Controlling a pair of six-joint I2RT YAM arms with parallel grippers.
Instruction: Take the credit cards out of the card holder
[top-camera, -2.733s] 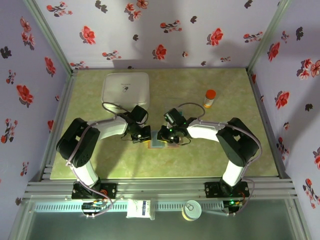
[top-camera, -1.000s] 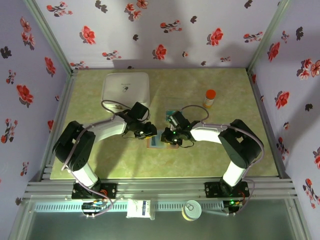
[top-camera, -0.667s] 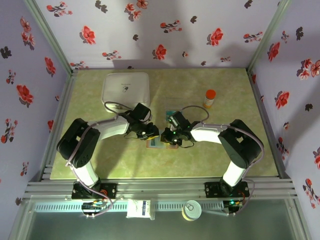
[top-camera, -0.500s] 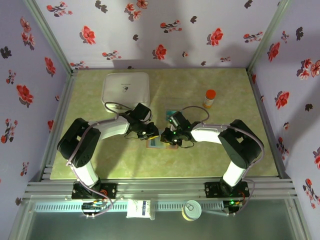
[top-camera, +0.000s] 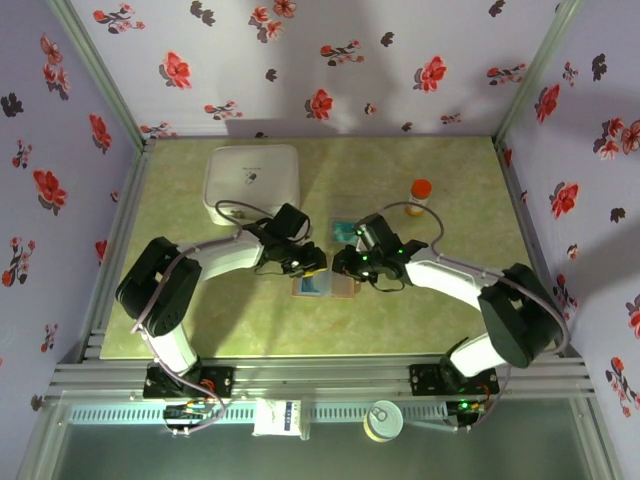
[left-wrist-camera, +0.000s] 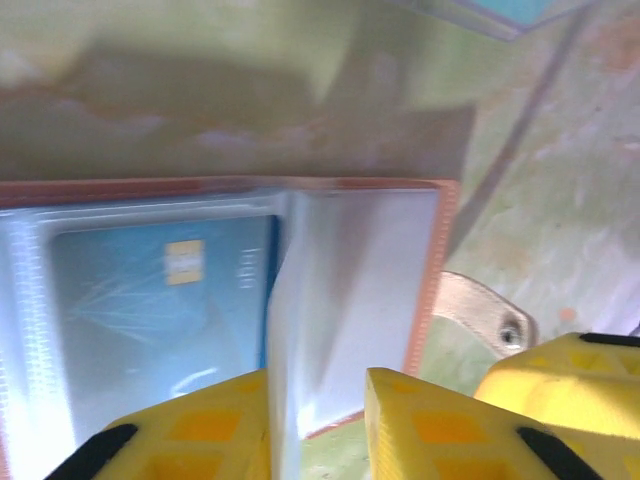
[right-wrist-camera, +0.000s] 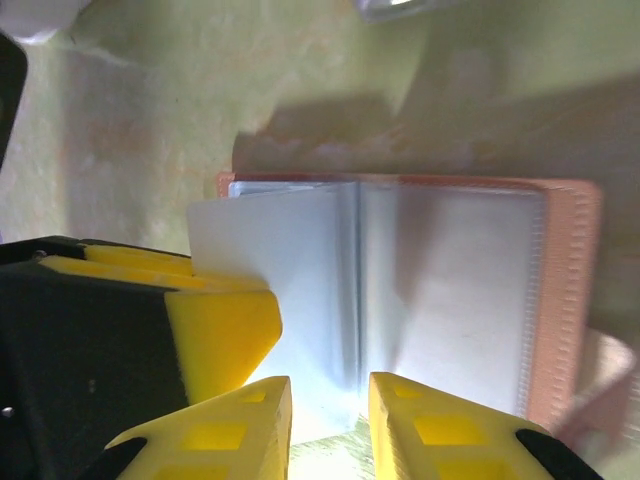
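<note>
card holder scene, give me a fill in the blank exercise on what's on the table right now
1. The card holder lies ____ on the table, clear sleeves showing.
2. A card in a sleeve of the holder is ____ in colour.
3. The bottle at the far right has an ____ cap.
4. The square box at the far left is ____.

Missing words: open; blue; orange; white

Overhead view evenly lit and sharp; wrist views soft and blurred up close, with glare on clear sleeves.

No legible text, not even on the blue card (left-wrist-camera: 160, 300).
</note>
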